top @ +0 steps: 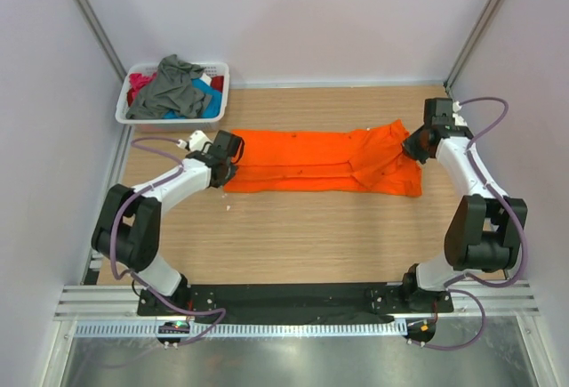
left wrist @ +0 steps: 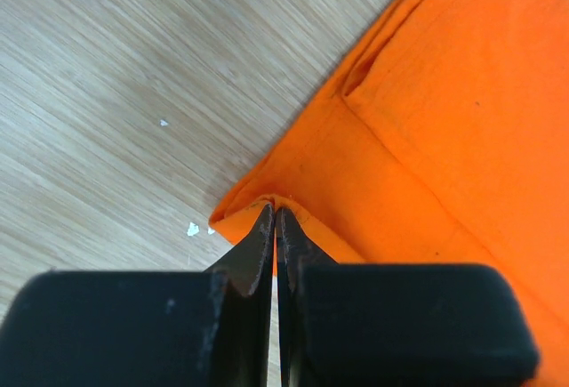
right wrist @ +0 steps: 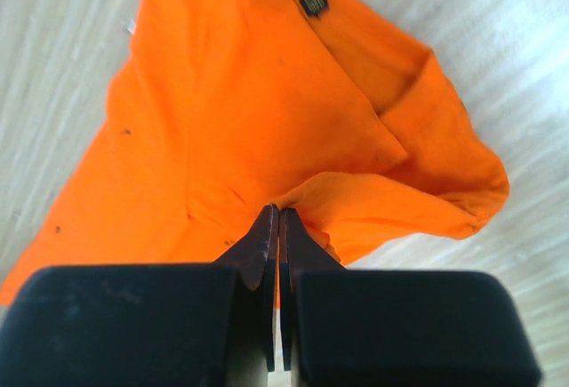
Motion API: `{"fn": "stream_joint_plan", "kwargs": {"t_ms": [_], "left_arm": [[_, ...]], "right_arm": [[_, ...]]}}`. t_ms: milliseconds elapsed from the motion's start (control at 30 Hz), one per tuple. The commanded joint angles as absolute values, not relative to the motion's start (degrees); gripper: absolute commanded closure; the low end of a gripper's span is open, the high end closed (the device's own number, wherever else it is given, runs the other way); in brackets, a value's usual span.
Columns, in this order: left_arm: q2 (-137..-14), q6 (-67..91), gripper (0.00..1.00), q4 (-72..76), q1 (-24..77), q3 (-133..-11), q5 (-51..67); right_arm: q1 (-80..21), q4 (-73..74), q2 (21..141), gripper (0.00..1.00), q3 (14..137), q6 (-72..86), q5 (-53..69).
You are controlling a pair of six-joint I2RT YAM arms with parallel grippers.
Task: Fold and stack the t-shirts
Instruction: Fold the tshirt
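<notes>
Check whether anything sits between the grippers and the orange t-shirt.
Nothing visible does. The left gripper and right gripper are each shut on one end of the orange t-shirt, with fabric puckered at the tips.

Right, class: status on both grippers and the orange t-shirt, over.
Left gripper shut on orange t-shirt corner. Right gripper shut on its other end. Shirt partly lifted, folded lengthwise. Basket clear, far left.

A wood-grain table (top: 311,236) fills the middle of the overhead view. A white slatted plastic basket (top: 191,124) sits at its 10 o'clock corner. A few tiny white scraps (top: 228,205) lie on bare wood towards 8 o'clock. Pale walls (top: 293,13) enclose it.
</notes>
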State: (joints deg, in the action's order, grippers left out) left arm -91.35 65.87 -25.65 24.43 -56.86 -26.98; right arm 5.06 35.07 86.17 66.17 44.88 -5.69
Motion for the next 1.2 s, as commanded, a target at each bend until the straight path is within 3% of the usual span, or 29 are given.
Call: {"fn": "stream_joint_plan", "kwargs": {"t_ms": [0,1167], "left_arm": [[-91.9,66.9,1.0,-26.3,23.6,-59.9,-31.9],[-105.6,62.9,1.0,-25.2,21.0,-72.9,-36.6]], "right_arm": [[5.5,32.1,87.7,0.99,71.4,43.1,-7.3],[6.1,27.9,104.6,0.99,80.9,38.1,-5.5]]}}
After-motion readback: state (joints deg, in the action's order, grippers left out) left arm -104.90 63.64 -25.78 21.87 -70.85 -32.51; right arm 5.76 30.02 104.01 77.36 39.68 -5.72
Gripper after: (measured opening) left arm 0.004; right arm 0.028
